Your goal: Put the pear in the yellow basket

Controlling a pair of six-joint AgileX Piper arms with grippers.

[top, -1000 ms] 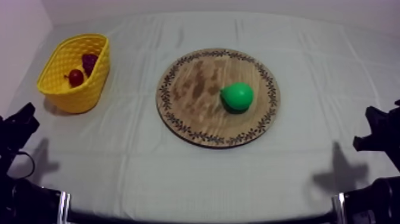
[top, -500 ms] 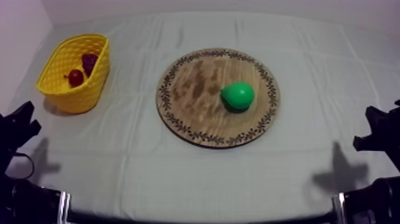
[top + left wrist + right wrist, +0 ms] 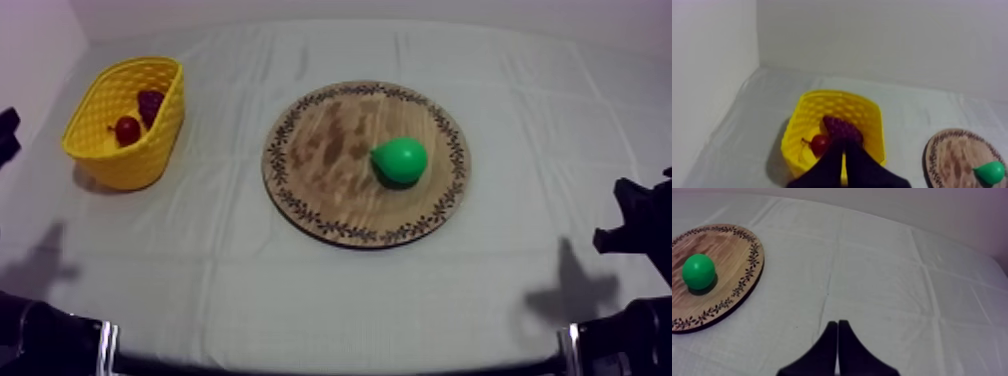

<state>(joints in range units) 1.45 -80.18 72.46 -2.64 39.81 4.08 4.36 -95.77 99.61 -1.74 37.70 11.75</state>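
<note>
1. From above, the pear [image 3: 399, 161] lies on the round wooden board [image 3: 320, 150], in the board's right half and clear of the patterned rim. The yellow basket [image 3: 125, 165] stands well apart from it at the far left of the cloth [image 3: 300, 290]. It already holds a bunch of grapes [image 3: 150, 103] and a small red fruit [image 3: 127, 130]. A dark piece of the left arm [image 3: 7, 128] shows at the table's edge just beside the basket. The right arm [image 3: 640, 230] sits low at the opposite side, well clear of the board. Nothing touches the pear, so I judge the pick-up has not begun.

2. From the left wrist, the left gripper [image 3: 843, 145] has its fingers pressed together in a narrow wedge, holding nothing. It points over the basket's near wall, with the grapes and the red fruit just beyond the tips. The board and the pear lie off to one side, well away. The basket is on this arm's side, so this arm looks the natural one for the job. It would first have to swing across to the board and spread its fingers wide enough for the pear's round body.

3. From the right wrist, the right gripper [image 3: 837, 324] is also closed and empty. Its wedge aims at bare cloth, with the board and pear apart from it to the side. It seems parked there to leave the middle of the table free.
</note>
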